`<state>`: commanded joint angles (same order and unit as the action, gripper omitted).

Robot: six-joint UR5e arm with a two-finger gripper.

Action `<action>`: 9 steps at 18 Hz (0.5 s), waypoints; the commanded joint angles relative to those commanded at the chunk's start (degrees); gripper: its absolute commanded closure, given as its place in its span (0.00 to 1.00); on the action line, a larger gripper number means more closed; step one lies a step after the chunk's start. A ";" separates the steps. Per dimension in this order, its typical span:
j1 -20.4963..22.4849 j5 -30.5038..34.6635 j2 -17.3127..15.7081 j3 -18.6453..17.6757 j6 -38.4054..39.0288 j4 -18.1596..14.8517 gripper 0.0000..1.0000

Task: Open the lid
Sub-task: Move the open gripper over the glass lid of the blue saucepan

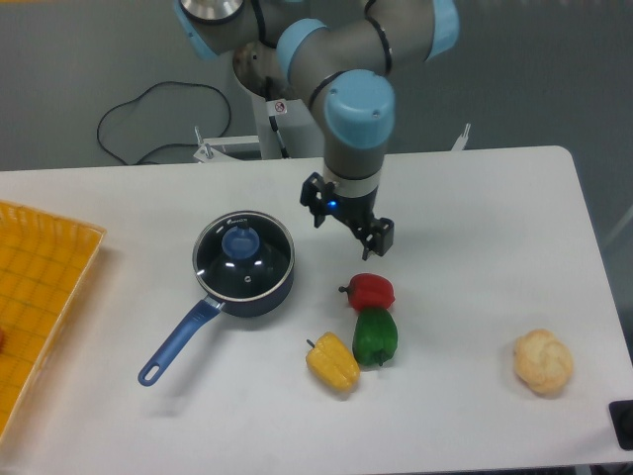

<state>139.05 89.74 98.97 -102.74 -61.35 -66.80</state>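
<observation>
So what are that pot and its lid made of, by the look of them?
The lid looks like clear glass: you see the dark inside of the pot through it, and light glints off it. Its rim looks like thin metal, the blue knob probably plastic. The saucepan seems to be metal with a glossy dark blue coating, though that is a guess.

A white desk point(475, 198) carries three peppers grouped near its middle front: a red pepper point(371, 291), a green pepper point(375, 336) just below it and touching it, and a yellow pepper point(332, 362) beside the green one on its left. Well apart, toward the right front corner, sits a pale bread roll point(543, 362). At the left edge lies a yellow mesh tray point(40, 287), partly cut off. Behind the desk, a black cable point(148, 119) loops across the grey floor.
</observation>
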 joint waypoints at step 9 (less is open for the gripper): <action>-5.45 0.00 -7.73 -6.32 17.83 -0.18 0.00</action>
<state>133.60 89.74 91.24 -109.07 -43.52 -66.97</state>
